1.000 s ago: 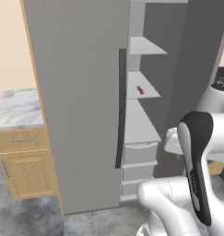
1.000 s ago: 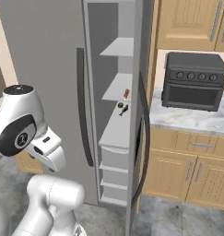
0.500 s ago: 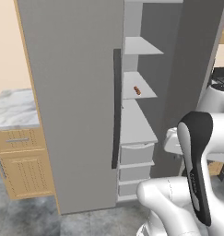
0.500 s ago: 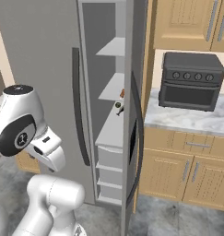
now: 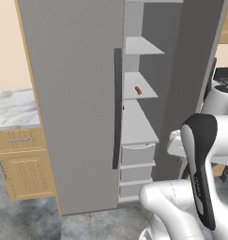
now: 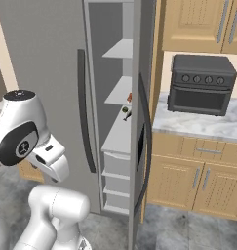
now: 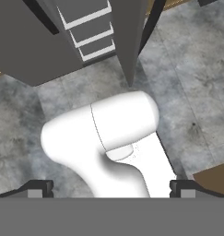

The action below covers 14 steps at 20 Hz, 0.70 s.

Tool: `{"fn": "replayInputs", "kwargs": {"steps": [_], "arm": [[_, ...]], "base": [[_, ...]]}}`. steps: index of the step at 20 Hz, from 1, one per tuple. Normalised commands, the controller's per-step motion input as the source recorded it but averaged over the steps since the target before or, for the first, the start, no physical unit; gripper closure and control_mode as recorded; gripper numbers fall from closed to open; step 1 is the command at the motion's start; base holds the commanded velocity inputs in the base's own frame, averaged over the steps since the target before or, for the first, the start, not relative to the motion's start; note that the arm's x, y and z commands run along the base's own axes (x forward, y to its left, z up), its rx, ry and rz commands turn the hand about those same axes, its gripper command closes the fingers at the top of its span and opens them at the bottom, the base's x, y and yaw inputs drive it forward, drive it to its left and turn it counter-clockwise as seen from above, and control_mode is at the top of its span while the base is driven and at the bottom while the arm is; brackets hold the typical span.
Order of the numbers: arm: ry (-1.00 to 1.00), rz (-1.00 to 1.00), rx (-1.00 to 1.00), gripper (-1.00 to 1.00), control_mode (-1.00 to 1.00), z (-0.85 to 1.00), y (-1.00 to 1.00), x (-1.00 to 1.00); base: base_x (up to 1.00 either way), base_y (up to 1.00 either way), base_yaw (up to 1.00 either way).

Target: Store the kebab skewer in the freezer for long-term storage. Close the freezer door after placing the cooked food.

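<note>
Matt grey freezer (image 5: 78, 93), wooden cabinets (image 6: 198, 176)

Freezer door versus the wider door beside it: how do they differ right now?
The narrow matte grey freezer door stands swung open, edge-on in the right base view; the wide matte grey door is shut flat. The freezer door's long dark handle curves outward; the wide door's dark handle is curved too. Both are tall, grey and matte. Between them the white shelves show, with the small reddish-brown kebab skewer lying on one.
</note>
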Motion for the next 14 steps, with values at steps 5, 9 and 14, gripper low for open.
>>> {"fn": "replayInputs", "kwargs": {"steps": [5, 9, 14], "arm": [[0.0, 0.0, 0.0, -1.0, 1.0, 0.0, 0.0, 0.0], [0.0, 0.0, 0.0, -1.0, 1.0, 0.0, 0.0, 0.0], [0.0, 0.0, 0.0, -1.0, 1.0, 0.0, 0.0, 0.0]], "base": [[-0.01, 0.0, 0.0], [0.0, 0.0, 0.0], [0.0, 0.0, 0.0]]}}
